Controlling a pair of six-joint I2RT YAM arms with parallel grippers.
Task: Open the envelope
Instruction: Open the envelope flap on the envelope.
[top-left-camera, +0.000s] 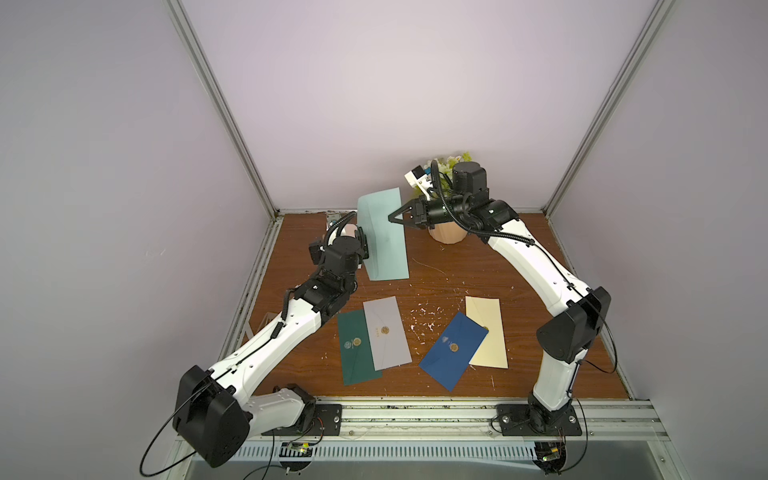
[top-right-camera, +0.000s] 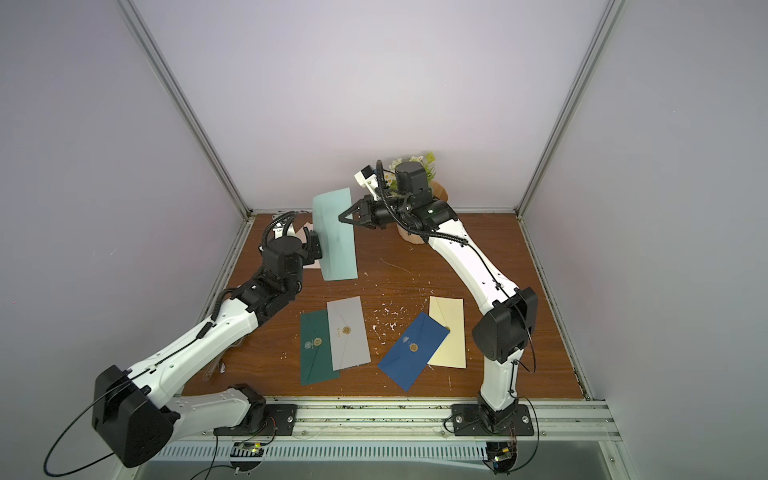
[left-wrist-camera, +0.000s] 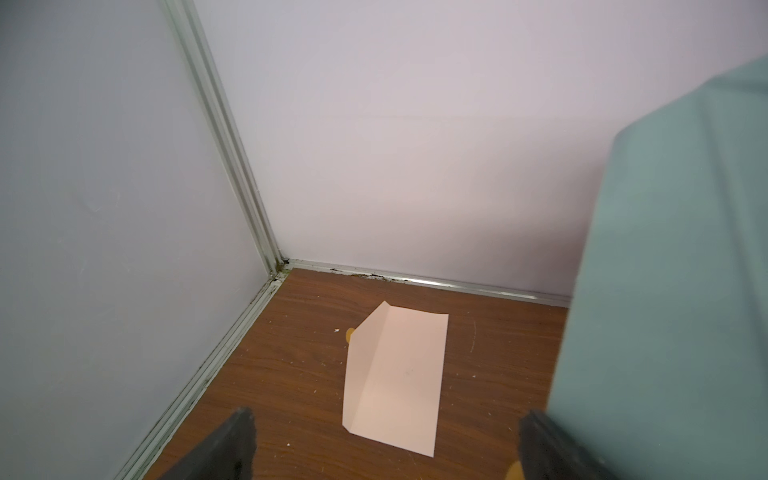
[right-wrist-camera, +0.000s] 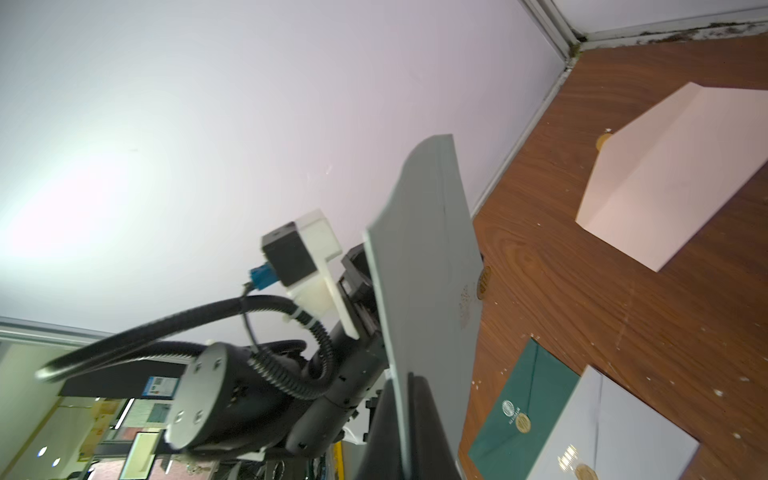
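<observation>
Pale teal paper is pinched in the right gripper (top-left-camera: 391, 218), whose black jaws are closed tight on the right-hand edge of the teal envelope (top-left-camera: 382, 241), near its upper end. The envelope hangs lengthwise in the upper middle of both top views (top-right-camera: 336, 243), raised over the back of the wooden table (top-left-camera: 457, 270); whether its lower end touches the wood cannot be told. The face turned to the top cameras is plain and unmarked. In the right wrist view the envelope (right-wrist-camera: 424, 291) is seen almost edge-on, gently curved, with a gold seal (right-wrist-camera: 484, 282) peeking past its edge and a faint gold print beside it (too small to read). The left gripper (left-wrist-camera: 386, 419) stands spread wide and holds nothing, just at the envelope's left edge; the teal sheet (left-wrist-camera: 673, 291) fills the right of its wrist view, blurred. Below it lies a pink envelope (left-wrist-camera: 399, 382), flap folded up. Lower in the top views lie a dark green envelope (top-left-camera: 357, 349) with a round white emblem (lettering illegible), a grey envelope (top-left-camera: 386, 332), a navy envelope (top-left-camera: 453, 349) and a cream envelope (top-left-camera: 488, 332), the first three showing gold seals. A flower pot (top-left-camera: 446, 235) sits behind the right gripper.
</observation>
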